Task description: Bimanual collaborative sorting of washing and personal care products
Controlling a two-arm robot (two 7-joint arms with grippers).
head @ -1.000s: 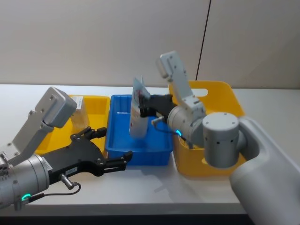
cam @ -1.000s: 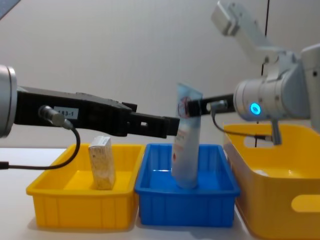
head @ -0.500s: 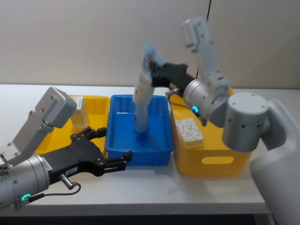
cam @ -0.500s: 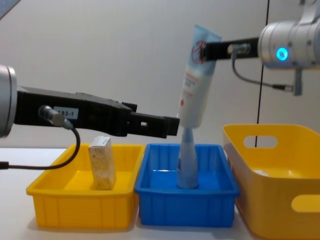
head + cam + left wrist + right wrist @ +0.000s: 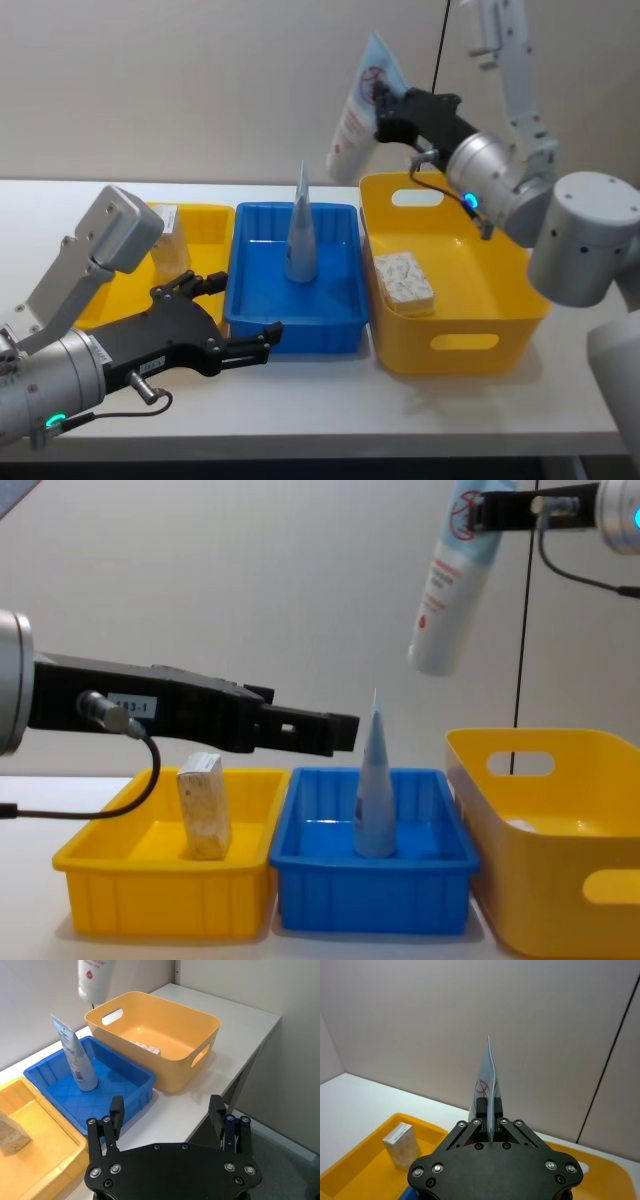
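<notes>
Change: the right gripper (image 5: 385, 108) has carried its pale blue tube (image 5: 358, 112) up out of the blue bin (image 5: 345, 330) and across to the air above the far-left rim of the large yellow bin (image 5: 465, 340); the left gripper (image 5: 232, 318) has stayed put.
Right gripper: clamped on the flat crimped end of the held tube, which hangs tilted, cap end down.
Left gripper: fingers spread apart, holding nothing, low in front of the bins.
Blue bin: one second pale blue tube (image 5: 300, 228) standing upright on its cap, crimped end up.
Large yellow bin: a mottled pale carton (image 5: 403, 279) lying on its floor near the left wall.
Small yellow bin (image 5: 110, 865): a small tan mottled carton (image 5: 204, 805) standing upright.
Order on the table: small yellow bin, blue bin, large yellow bin, left to right, side by side.
</notes>
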